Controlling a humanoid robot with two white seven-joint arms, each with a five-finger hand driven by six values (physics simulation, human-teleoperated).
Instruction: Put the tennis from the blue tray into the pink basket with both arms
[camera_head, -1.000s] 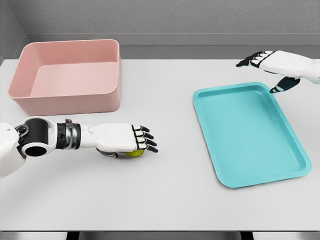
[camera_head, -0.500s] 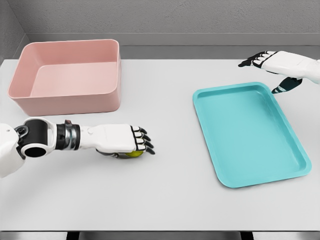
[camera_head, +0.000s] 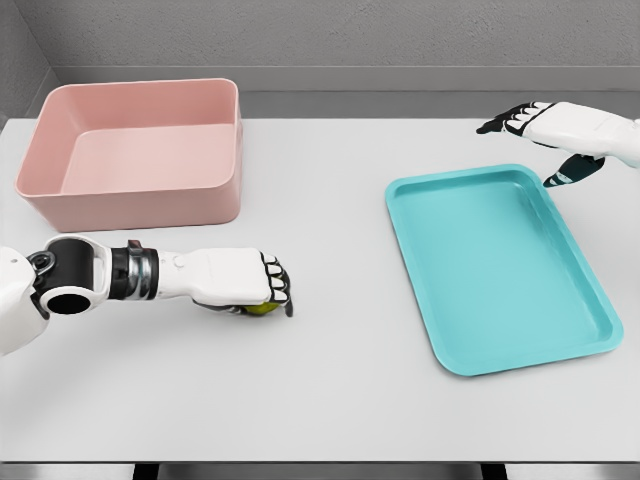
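Left hand (camera_head: 245, 283) fingers now curled tighter around tennis ball (camera_head: 263, 307)

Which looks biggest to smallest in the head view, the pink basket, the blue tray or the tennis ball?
1. Blue tray, largest footprint in the picture, though it lies nearer the camera.
2. Pink basket, close behind, farther back, so the ranking of these two is unsure.
3. Tennis ball, clearly smallest, mostly hidden under the left hand.
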